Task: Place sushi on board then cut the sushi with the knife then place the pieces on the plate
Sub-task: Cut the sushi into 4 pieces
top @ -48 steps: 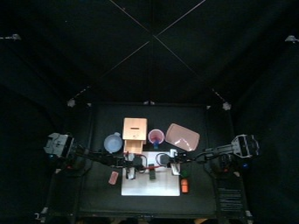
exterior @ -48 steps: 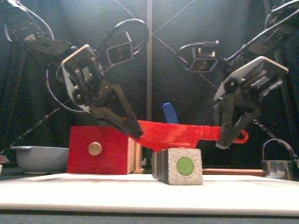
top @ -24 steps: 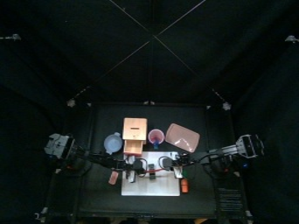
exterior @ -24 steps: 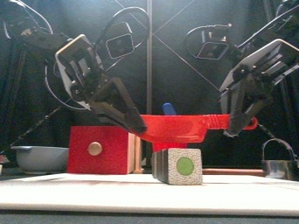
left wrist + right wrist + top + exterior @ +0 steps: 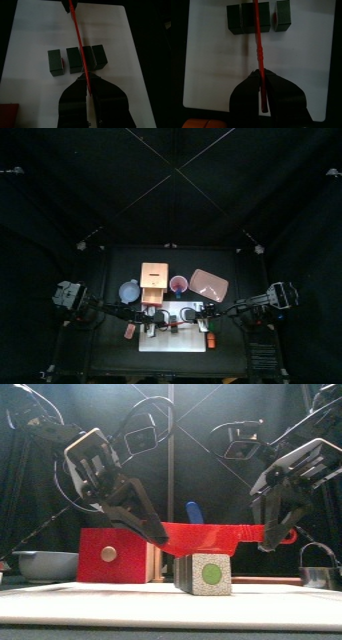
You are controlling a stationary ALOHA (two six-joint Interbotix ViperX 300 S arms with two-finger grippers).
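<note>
Above the sushi (image 5: 205, 574), left fingers (image 5: 142, 520) and right fingers (image 5: 275, 516) pinch the red knife (image 5: 214, 536); cutting is in hand, and next it needs pressing straight down.

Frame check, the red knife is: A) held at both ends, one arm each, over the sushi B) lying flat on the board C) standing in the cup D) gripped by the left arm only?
A: in the front view the left fingers and the right fingers each clamp one end of the red knife, which spans level just above the sushi on the white board.
</note>
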